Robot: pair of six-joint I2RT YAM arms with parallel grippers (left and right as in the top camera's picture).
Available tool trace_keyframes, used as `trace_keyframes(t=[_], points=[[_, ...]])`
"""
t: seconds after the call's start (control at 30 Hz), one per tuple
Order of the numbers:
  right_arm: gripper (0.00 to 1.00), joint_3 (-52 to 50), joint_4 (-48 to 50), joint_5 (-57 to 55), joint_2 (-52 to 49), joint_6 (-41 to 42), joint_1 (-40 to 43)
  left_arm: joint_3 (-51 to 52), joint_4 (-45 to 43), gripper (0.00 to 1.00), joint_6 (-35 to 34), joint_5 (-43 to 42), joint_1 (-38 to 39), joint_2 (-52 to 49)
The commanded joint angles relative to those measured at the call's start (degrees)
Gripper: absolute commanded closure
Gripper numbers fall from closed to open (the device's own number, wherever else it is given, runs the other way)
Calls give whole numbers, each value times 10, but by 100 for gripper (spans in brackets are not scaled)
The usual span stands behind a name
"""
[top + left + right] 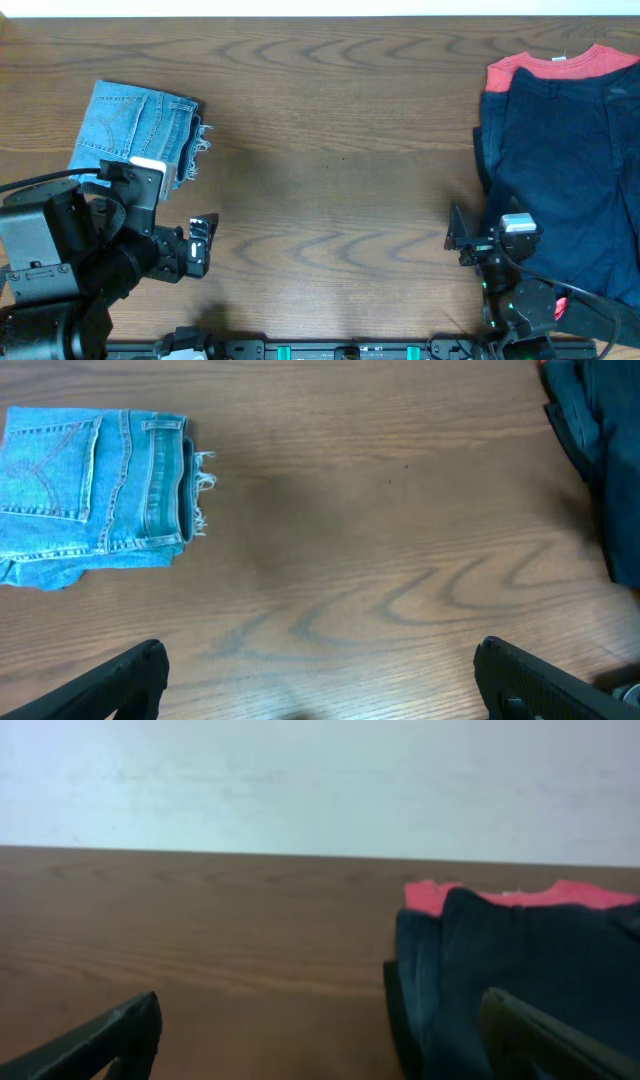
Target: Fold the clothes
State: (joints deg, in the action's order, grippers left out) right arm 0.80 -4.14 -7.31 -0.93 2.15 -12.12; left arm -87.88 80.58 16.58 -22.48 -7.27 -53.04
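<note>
The clothes, a pair of light-blue denim jeans (138, 128), lie folded into a compact rectangle at the far left of the table, frayed hems sticking out on the right side. In the left wrist view the jeans (90, 490) sit at the upper left with a back pocket showing. My left gripper (203, 243) is open and empty, nearer the front than the jeans and apart from them, over bare wood (322, 660). My right gripper (488, 225) is open at the right, its right finger over the edge of a dark garment (320, 1010).
A dark navy garment (565, 170) lies spread at the right edge on top of a red one (560, 65); both show in the right wrist view (510, 960). The wooden table (340, 150) ends at a pale wall behind.
</note>
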Motion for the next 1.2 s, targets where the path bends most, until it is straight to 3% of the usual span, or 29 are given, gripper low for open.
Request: trace_keyframes(t=[0.0, 0.93, 1.03, 1.17], points=[[1, -5, 8, 5, 6, 10, 5, -3, 0, 2, 3, 1, 2, -1], [1, -5, 7, 5, 6, 10, 5, -3, -1, 2, 3, 3, 27, 12], [1, -5, 7, 5, 6, 10, 5, 2, -48, 2, 18, 47, 45, 29], [1, -5, 7, 5, 6, 10, 5, 61, -189, 2, 18, 59, 73, 74]])
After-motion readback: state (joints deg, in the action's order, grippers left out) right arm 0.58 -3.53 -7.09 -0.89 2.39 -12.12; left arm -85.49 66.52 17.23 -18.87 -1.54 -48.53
